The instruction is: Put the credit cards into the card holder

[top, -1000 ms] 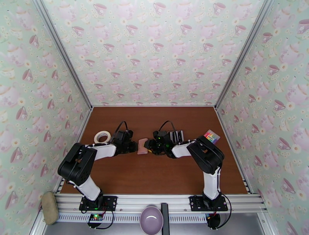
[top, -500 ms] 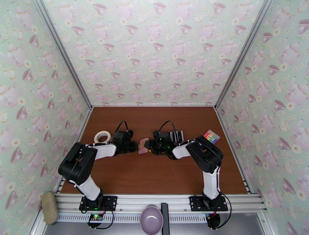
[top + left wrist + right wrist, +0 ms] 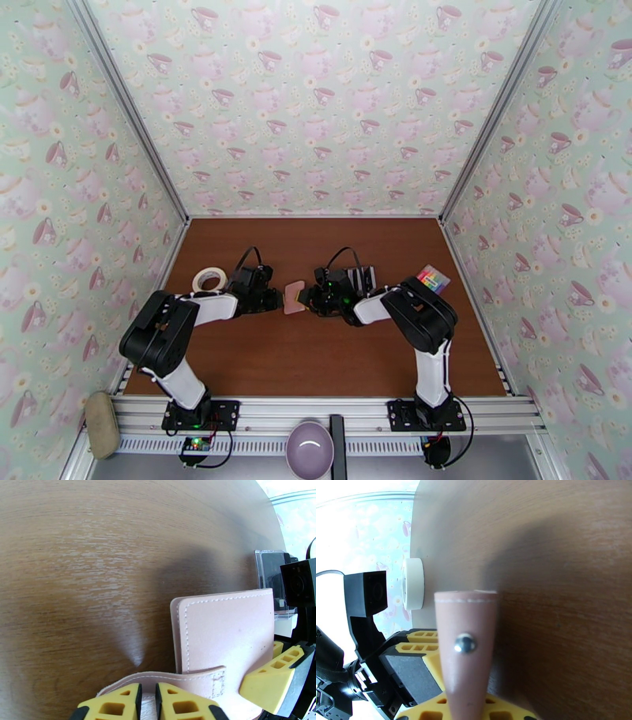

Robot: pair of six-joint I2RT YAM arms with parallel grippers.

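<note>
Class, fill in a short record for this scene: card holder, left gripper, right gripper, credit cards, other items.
card holder: pale pink, held between both grippers
left gripper: fingers shut on its lower flap
right gripper: fingers closed on the snap tab
credit cards: upright row behind the right gripper
other: tape roll, rainbow block

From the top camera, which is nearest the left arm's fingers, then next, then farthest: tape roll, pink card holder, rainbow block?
1. pink card holder: touching them, mid-table.
2. tape roll: off to the left.
3. rainbow block: far right side.
</note>
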